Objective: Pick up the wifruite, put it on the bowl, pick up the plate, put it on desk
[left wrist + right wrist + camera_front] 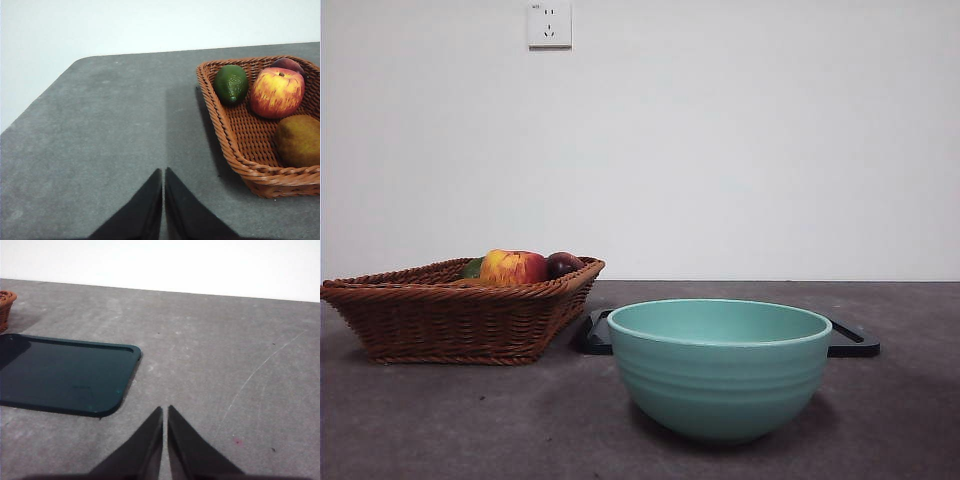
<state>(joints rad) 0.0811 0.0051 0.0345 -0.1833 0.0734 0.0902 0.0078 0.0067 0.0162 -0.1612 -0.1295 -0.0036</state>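
Observation:
The brownish kiwifruit (299,140) lies in the brown wicker basket (235,145), shown in the left wrist view; in the front view it is hidden behind the basket's wall. The teal-green ridged bowl (720,370) stands empty at the front middle of the dark grey desk (470,420). A flat black tray (60,372) lies behind the bowl, its ends showing in the front view (852,340). My left gripper (163,171) is shut and empty above bare desk beside the basket. My right gripper (165,408) is shut and empty above the desk near the tray's corner.
The basket (450,320) stands at the left and also holds a red-yellow apple (512,267), a green avocado (231,83) and a dark plum (563,264). A white wall with a socket (549,24) lies behind the desk. Neither arm shows in the front view.

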